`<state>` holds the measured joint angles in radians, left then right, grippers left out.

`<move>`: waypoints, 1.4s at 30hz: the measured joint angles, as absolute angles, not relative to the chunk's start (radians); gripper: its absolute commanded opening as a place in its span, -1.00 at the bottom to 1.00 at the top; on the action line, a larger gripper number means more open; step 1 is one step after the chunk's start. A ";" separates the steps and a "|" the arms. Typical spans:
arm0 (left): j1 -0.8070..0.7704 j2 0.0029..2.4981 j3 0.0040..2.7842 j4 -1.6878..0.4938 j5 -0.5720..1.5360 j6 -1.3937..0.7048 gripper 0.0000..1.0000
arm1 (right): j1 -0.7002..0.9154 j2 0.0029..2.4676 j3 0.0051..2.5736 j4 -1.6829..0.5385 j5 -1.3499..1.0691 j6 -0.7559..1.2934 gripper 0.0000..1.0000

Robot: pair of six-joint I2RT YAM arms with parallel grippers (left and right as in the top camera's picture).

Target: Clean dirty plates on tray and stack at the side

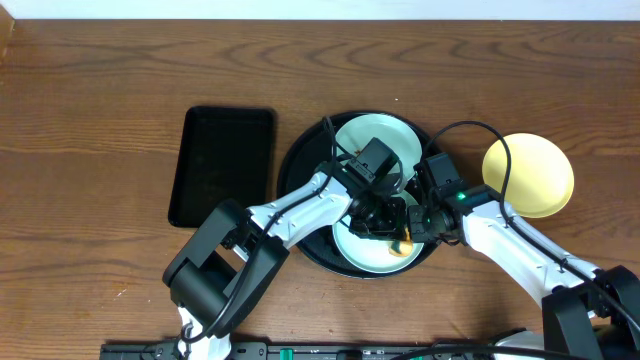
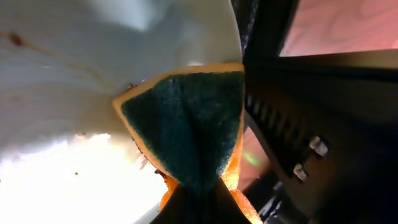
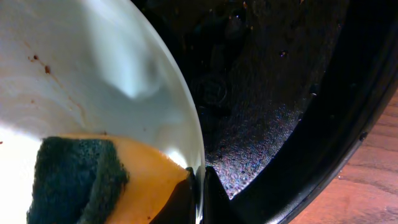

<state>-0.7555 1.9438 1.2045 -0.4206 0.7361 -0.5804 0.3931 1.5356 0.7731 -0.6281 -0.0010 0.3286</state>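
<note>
The round black tray (image 1: 300, 170) holds two aqua plates: one at the back (image 1: 385, 135) and a near one (image 1: 365, 255). My left gripper (image 1: 385, 215) is shut on a green-and-orange sponge (image 2: 186, 124) pressed on the near plate (image 2: 62, 81), which has brown specks. My right gripper (image 1: 418, 228) is shut on that plate's rim (image 3: 200, 186). The right wrist view shows the plate (image 3: 93, 74), the sponge (image 3: 74, 180) and the tray floor (image 3: 280, 93). The yellow plate (image 1: 528, 175) lies on the table to the right of the tray.
A smaller rectangular black tray (image 1: 222, 165) lies to the left of the round tray. Both arms cross over the round tray's front half. The wooden table (image 1: 100, 90) extends behind and to the left.
</note>
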 measured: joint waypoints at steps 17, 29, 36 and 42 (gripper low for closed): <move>-0.755 2.014 1.205 -0.412 0.755 -0.609 -0.85 | 0.393 1.536 0.773 -0.628 -0.001 0.329 -0.98; -0.707 1.989 1.213 -0.480 0.545 -0.593 -0.85 | 0.393 1.536 0.773 -0.632 -0.001 0.329 -0.98; -0.617 1.959 1.213 -0.511 0.435 -0.579 -0.85 | 0.393 1.536 0.773 -0.633 -0.001 0.329 -0.99; -0.610 1.935 1.213 -0.577 0.355 -0.575 -0.85 | 0.393 1.535 0.775 -0.639 -0.003 0.329 -0.98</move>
<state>-0.6098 1.9347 1.2133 -0.5770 0.3546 -0.5755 0.3931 1.5349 0.7753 -0.6388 -0.0032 0.3286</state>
